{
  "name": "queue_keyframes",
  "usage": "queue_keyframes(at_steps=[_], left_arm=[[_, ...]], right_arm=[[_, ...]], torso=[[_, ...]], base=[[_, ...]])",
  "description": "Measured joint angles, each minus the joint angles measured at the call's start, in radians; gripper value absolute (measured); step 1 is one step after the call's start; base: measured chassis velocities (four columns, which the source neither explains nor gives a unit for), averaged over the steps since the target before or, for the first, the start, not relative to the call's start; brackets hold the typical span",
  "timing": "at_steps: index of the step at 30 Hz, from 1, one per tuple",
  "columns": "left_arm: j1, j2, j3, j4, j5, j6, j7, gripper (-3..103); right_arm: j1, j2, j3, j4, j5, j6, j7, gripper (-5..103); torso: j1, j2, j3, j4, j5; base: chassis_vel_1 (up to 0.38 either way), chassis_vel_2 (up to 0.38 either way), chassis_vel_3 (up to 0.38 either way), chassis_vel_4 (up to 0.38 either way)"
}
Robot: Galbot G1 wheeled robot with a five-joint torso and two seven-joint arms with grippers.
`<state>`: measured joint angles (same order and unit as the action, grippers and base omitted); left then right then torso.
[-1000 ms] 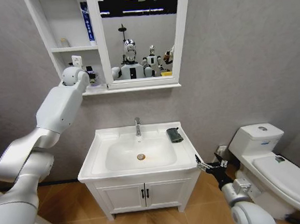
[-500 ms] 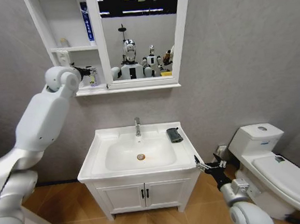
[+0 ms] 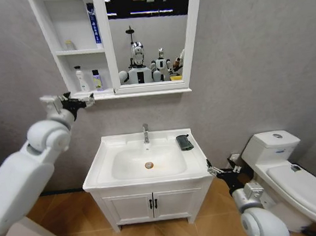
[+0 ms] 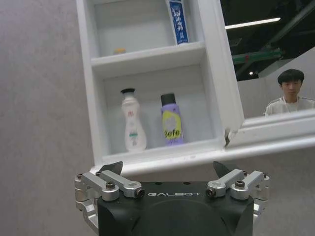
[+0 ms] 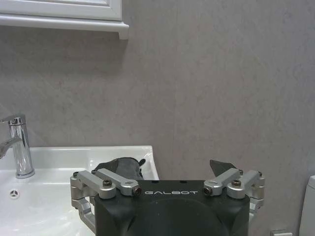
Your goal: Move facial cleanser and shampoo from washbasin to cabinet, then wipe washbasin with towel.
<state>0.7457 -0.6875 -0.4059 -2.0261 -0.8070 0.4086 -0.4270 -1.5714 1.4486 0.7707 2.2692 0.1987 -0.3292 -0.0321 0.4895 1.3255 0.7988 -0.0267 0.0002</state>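
Two bottles, the facial cleanser and shampoo, stand side by side on the lowest open shelf of the cabinet [image 3: 139,92]: a white one [image 3: 80,79] [image 4: 133,120] and a purple one with a yellow label [image 3: 97,80] [image 4: 172,120]. I cannot tell which is which. My left gripper [image 3: 77,102] [image 4: 168,168] is open and empty, just below and in front of that shelf. The dark towel [image 3: 184,142] [image 5: 120,166] lies folded on the washbasin's [image 3: 99,166] back right corner. My right gripper [image 3: 217,172] [image 5: 162,167] is open beside the washbasin's front right corner.
A chrome faucet [image 3: 145,134] [image 5: 18,147] stands behind the bowl. A blue tube [image 3: 92,22] leans on the top shelf. The mirror [image 3: 146,37] reflects robots. Under the basin is a two-door vanity [image 3: 154,203]. A white toilet [image 3: 284,162] stands to the right.
My left arm has drawn back and down from the lower shelf, leaving the purple bottle standing beside the white one. The right arm has barely moved.
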Motion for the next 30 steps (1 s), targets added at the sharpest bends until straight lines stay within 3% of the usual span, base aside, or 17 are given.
queue_keyframes(at_steps=[1, 4, 5, 7, 10, 12, 15, 21, 30], left_arm=[[0.187, -0.043, -0.102, -0.038, 0.055, -0.026, 0.025, 100], [0.266, -0.067, -0.151, -0.055, 0.078, -0.036, 0.040, 100], [0.397, -0.118, -0.244, -0.082, 0.132, -0.051, 0.086, 100], [0.511, -0.171, -0.324, -0.102, 0.179, -0.064, 0.123, 100], [0.576, -0.202, -0.367, -0.116, 0.196, -0.070, 0.143, 100], [0.710, -0.265, -0.443, -0.162, 0.225, -0.087, 0.210, 100], [0.807, -0.317, -0.486, -0.221, 0.230, -0.109, 0.247, 100], [0.985, -0.405, -0.520, -0.374, 0.203, -0.103, 0.246, 100], [1.069, -0.485, -0.515, -0.480, 0.259, -0.065, 0.236, 100]], right_arm=[[0.008, -0.008, -0.003, 0.015, 0.009, -0.024, 0.008, 100], [0.009, -0.012, -0.003, 0.022, 0.012, -0.032, 0.011, 100], [0.007, -0.017, -0.003, 0.032, 0.015, -0.040, 0.017, 100], [0.001, -0.022, 0.002, 0.041, 0.017, -0.043, 0.024, 100], [0.000, -0.027, 0.004, 0.045, 0.018, -0.045, 0.026, 100], [0.003, -0.039, 0.009, 0.055, 0.030, -0.055, 0.034, 100], [0.003, -0.045, 0.018, 0.059, 0.038, -0.057, 0.037, 100], [-0.004, -0.043, 0.024, 0.059, 0.042, -0.056, 0.037, 100], [-0.004, -0.040, 0.024, 0.056, 0.045, -0.053, 0.036, 100]], torso=[[0.000, 0.000, 0.000, 0.0004, -0.0011], [0.000, 0.000, 0.000, 0.0009, -0.0014], [0.000, 0.000, 0.000, 0.0011, -0.0005], [0.000, 0.000, 0.000, 0.0007, -0.0006], [0.000, 0.000, 0.000, 0.0005, -0.0005], [0.000, 0.000, 0.000, 0.0006, -0.0005], [0.000, 0.000, 0.000, 0.0006, -0.0004], [0.000, 0.000, 0.000, 0.0005, -0.0003], [0.000, 0.000, 0.000, 0.0004, -0.0005]], base=[[0.000, 0.000, 0.000, 0.000], [0.000, 0.000, 0.000, 0.000], [0.000, 0.000, 0.000, 0.000], [0.000, 0.000, 0.000, 0.000], [0.000, 0.000, 0.000, 0.000], [0.000, 0.000, 0.000, 0.000], [0.000, 0.000, 0.000, 0.000], [0.000, 0.000, 0.000, 0.000], [0.000, 0.000, 0.000, 0.000]])
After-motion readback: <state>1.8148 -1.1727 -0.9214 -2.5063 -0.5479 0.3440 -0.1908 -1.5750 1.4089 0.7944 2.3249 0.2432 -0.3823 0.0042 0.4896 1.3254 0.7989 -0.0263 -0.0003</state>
